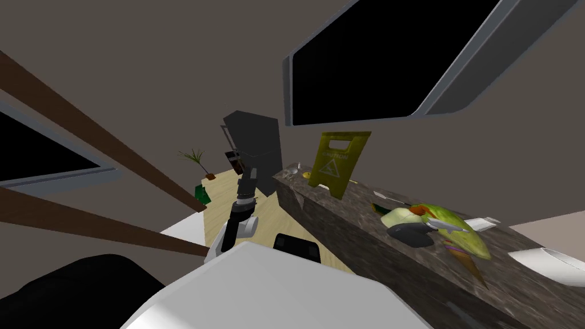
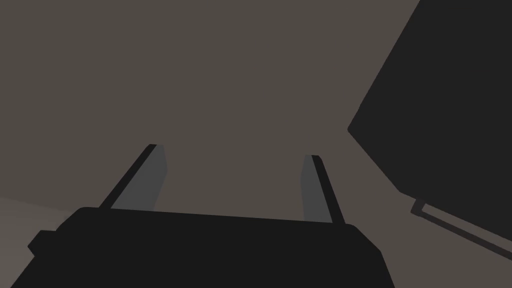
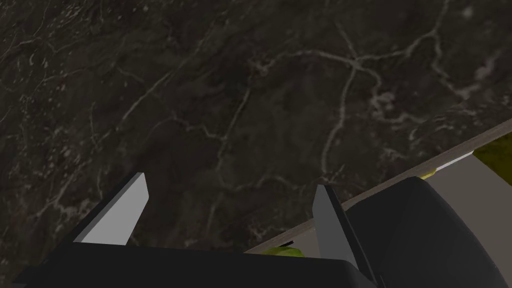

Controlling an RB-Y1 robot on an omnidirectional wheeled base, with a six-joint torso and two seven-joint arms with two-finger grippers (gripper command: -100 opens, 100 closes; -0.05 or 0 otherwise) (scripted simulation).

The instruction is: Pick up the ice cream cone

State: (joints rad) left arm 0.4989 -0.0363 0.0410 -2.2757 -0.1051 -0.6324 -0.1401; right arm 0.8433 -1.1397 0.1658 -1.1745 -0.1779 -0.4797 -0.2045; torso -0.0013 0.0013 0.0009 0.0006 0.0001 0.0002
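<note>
The countertop was dark marble, brown-black with thin pale veins, and showed little shine. The caution sign standing on it looked like matt yellow plastic. The ice cream cone had a dull brown, wafer-like point under purplish banding. The thin fingers of the right gripper were smooth, flat grey, and its body was matt black. The floor was a pale tan, plain and smooth.

Counter recorded as near-black marble, veined in pale grey-white. Ice cream cone noted as brown with purplish banding. Caution sign noted as yellow. Right tool: light grey fingers, black body.
</note>
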